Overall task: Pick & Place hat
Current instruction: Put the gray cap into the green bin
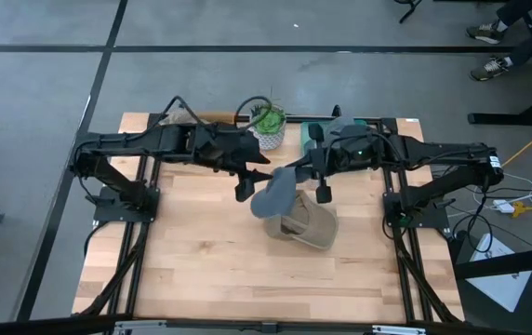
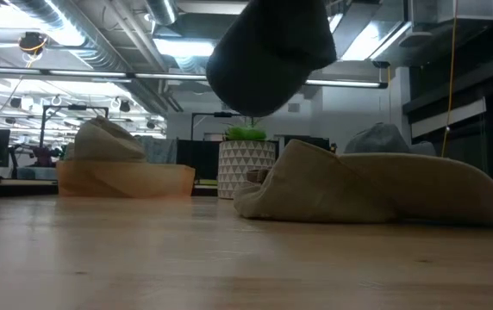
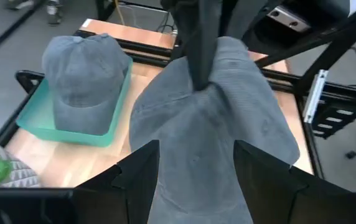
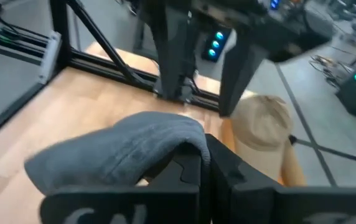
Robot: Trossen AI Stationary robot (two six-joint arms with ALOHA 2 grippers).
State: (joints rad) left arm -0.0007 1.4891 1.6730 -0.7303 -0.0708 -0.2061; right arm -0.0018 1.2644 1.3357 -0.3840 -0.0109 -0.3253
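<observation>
We take this for a lab or workshop: exposed ceiling ducts (image 2: 100, 39) and strip lights (image 2: 186, 47) overhead, a grey floor (image 1: 43, 84) with cables (image 1: 526, 200), and a wooden table (image 1: 210, 270) on a dark metal frame.

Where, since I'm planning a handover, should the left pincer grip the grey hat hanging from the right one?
The grey hat hangs limp from the right pincer, pinched at its top. Probably best is the loose lower fold, approached level from the left arm's side. There the open left pincer straddles the fabric, well clear of the right one's grip.
</observation>
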